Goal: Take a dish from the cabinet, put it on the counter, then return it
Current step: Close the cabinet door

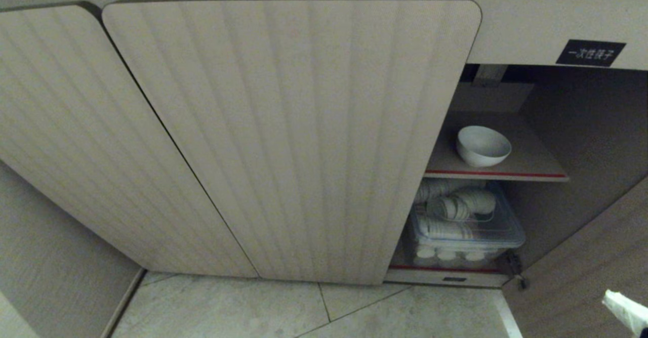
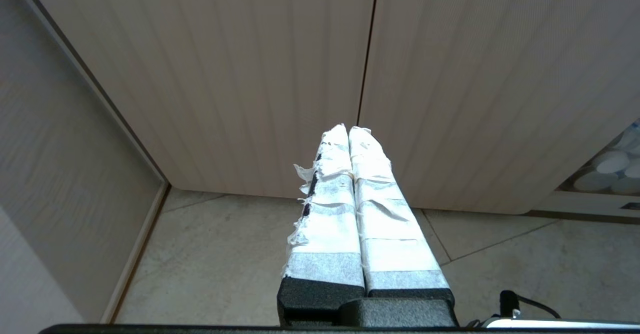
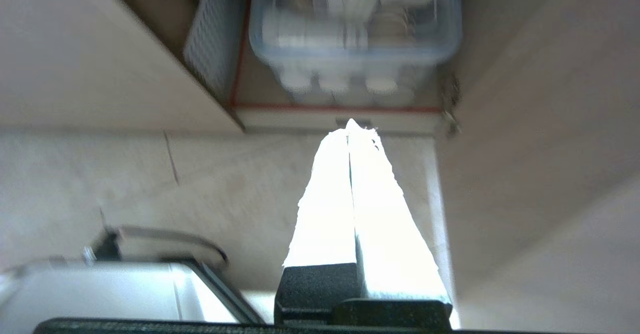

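In the head view, the closed ribbed door [image 1: 283, 135] covered the middle, and the cabinet [image 1: 572, 125] stood open only at 3 o'clock. On its lower level a clear plastic box [image 1: 471, 231] held stacked white cups [image 1: 455, 206]. The dish [image 1: 483, 145] rested upright on the red-edged shelf [image 1: 498, 174], above that box. The right gripper [image 1: 625, 310] was at 4 o'clock, well apart from the dish and lower, its taped fingers [image 3: 325, 209] pressed together and empty. The left gripper [image 2: 348, 131] faced the closed doors, fingers [image 2: 380, 209] also pressed together.
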